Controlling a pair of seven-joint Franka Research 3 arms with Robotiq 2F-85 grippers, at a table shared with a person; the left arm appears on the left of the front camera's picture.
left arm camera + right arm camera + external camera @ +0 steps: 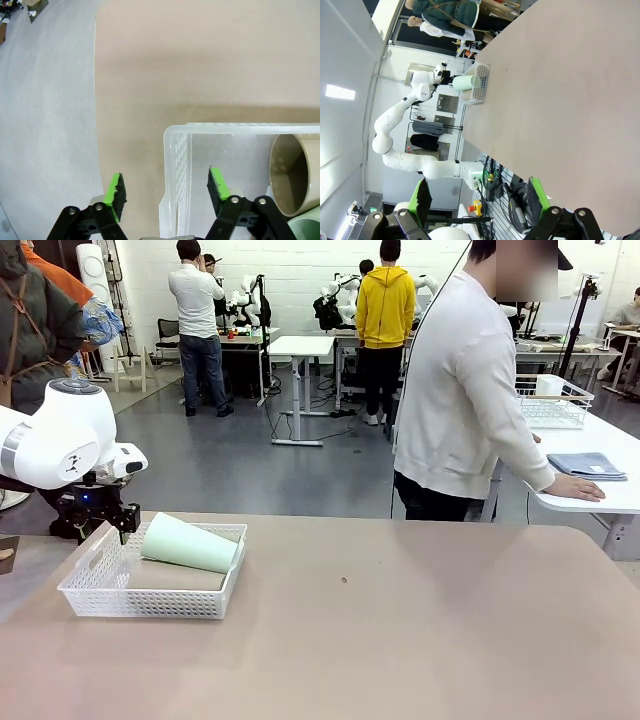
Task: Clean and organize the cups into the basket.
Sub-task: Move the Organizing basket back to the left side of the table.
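1. The white perforated plastic basket (150,590) is sitting on the tan bench (400,630) at the robot's left.
2. The pale mint green paper cup (190,543) is lying on its side across a kraft brown paper cup (291,175), stacked to fit inside.
3. The left claw (167,192) is hanging released, straddling the basket's end wall, empty.
4. The right claw (480,197) is standing released, well apart, grasping nothing.

Beige tabletop (400,640) with rounded corners, spanning the lower half of the front frame. At lower left, resting directly on it, white lattice basket (150,592), near the left edge. Small dark speck (344,580) near frame centre. Elsewhere bare surface.
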